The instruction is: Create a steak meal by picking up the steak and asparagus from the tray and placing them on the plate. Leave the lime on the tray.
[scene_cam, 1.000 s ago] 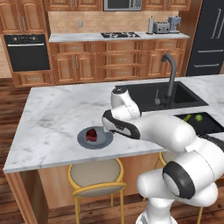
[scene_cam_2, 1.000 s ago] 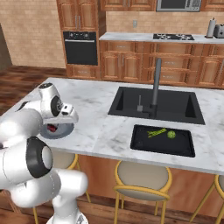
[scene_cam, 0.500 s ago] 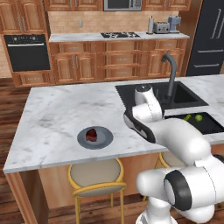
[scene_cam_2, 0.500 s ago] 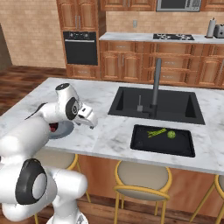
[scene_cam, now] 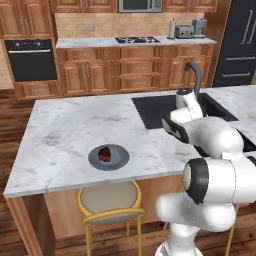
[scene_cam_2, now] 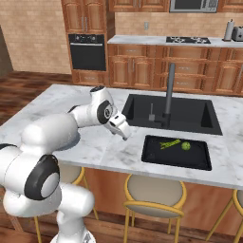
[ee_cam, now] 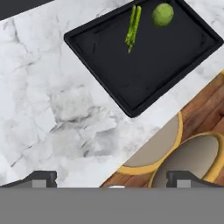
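Steak (scene_cam: 104,154) on plate (scene_cam: 120,160), left base view

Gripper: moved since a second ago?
Yes. The gripper has swung from over the plate across the counter toward the tray, fingers open.

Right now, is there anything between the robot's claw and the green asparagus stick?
Just bare marble counter, then the tray's low black rim and some empty tray floor. The right base view shows the open gripper left of the asparagus.
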